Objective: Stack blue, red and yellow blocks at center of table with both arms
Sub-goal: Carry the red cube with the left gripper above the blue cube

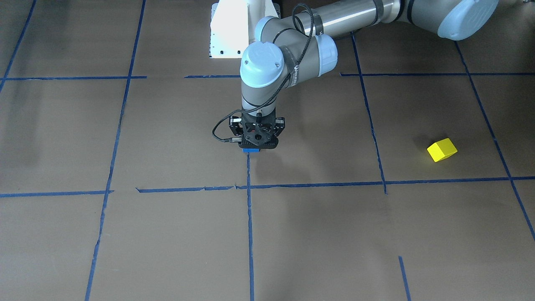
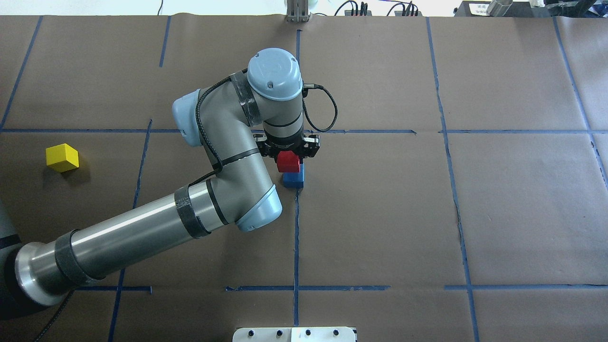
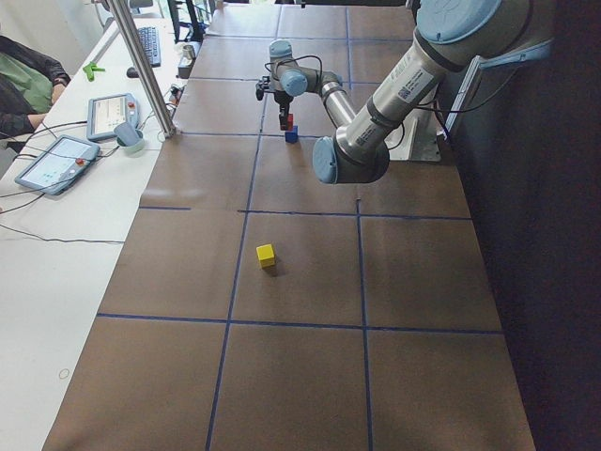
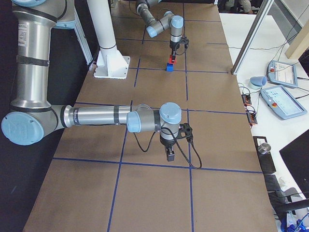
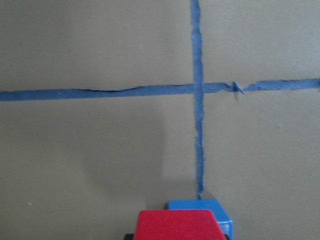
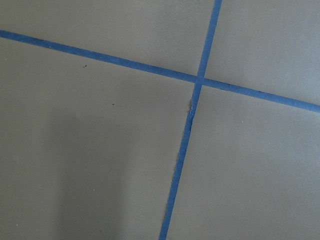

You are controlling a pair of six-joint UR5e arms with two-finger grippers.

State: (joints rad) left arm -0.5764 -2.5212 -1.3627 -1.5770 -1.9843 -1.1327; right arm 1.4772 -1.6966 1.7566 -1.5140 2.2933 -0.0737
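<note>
My left gripper (image 2: 288, 157) is shut on the red block (image 2: 288, 162) at the table's centre. It holds the block directly over the blue block (image 2: 294, 179), which sits at the end of a tape line. I cannot tell whether the two blocks touch. The left wrist view shows the red block (image 5: 175, 226) in front of the blue block (image 5: 201, 206). The yellow block (image 2: 61, 157) lies alone far out on my left side, also in the front view (image 1: 442, 149). My right gripper (image 4: 169, 152) shows only in the exterior right view, low over bare paper; I cannot tell whether it is open or shut.
Brown paper with a blue tape grid (image 2: 296, 237) covers the table. The white arm mount (image 1: 230, 29) stands at the table's robot side. Tablets and cables (image 4: 282, 96) lie on the white side bench. A metal post (image 3: 141, 66) stands at the table's edge.
</note>
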